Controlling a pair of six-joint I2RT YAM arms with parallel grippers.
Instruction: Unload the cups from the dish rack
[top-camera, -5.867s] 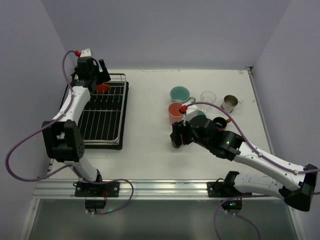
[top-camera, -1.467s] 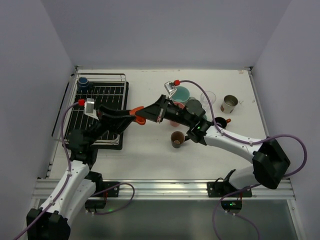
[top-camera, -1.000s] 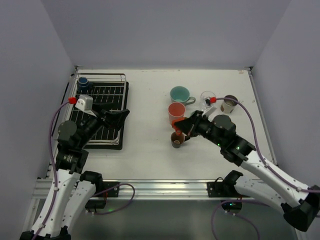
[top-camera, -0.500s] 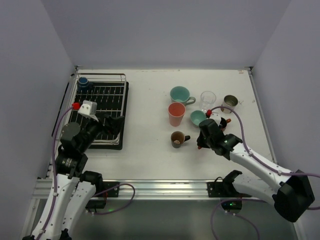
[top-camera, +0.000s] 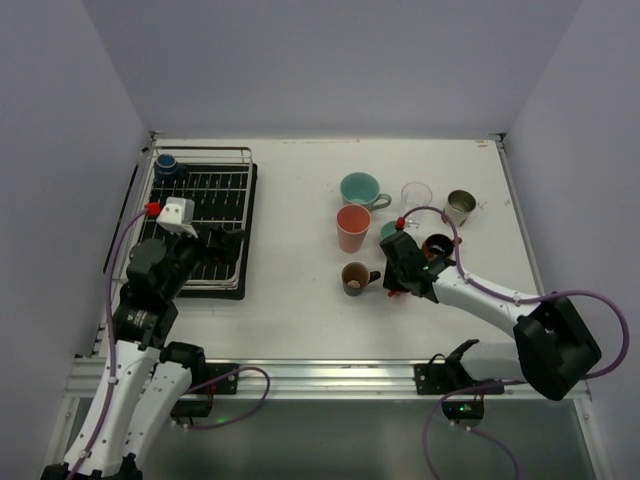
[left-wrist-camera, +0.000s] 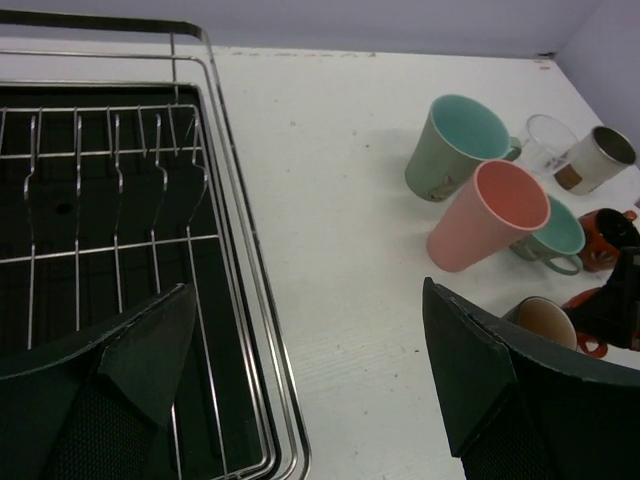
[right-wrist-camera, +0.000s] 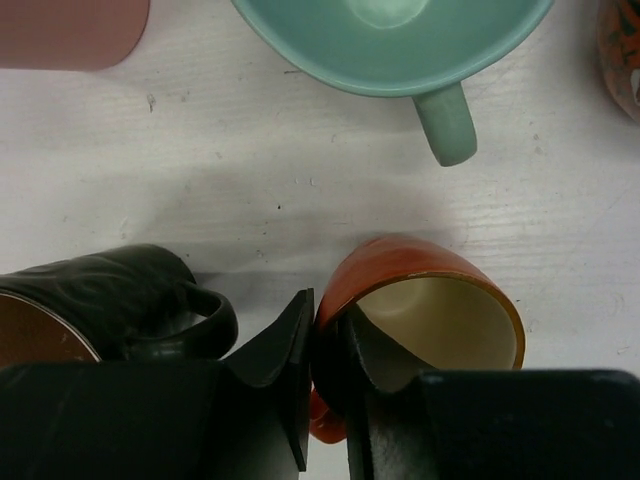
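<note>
The dish rack (top-camera: 243, 215) sits at the left on its black tray and holds a blue cup (top-camera: 166, 165) in its far left corner. The rack also shows in the left wrist view (left-wrist-camera: 215, 200). My left gripper (top-camera: 228, 243) is open and empty over the rack's near right edge (left-wrist-camera: 305, 300). My right gripper (top-camera: 397, 282) is shut on the wall of an orange cup (right-wrist-camera: 430, 275), one finger inside, low over the table beside the brown cup (top-camera: 354, 277). Only a sliver of the orange cup (top-camera: 389, 290) shows in the top view.
On the table stand a teal mug (top-camera: 358, 188), salmon tumbler (top-camera: 352, 227), clear glass (top-camera: 416, 194), metal cup (top-camera: 460, 206), black cup (top-camera: 438, 245) and a second teal mug (right-wrist-camera: 390, 40), close round my right gripper. The brown cup's handle (right-wrist-camera: 215, 320) points at my right gripper.
The orange cup left the rack in my left gripper and passed to my right. My right gripper has carried it down beside the brown cup. My left arm has drawn back, open.
</note>
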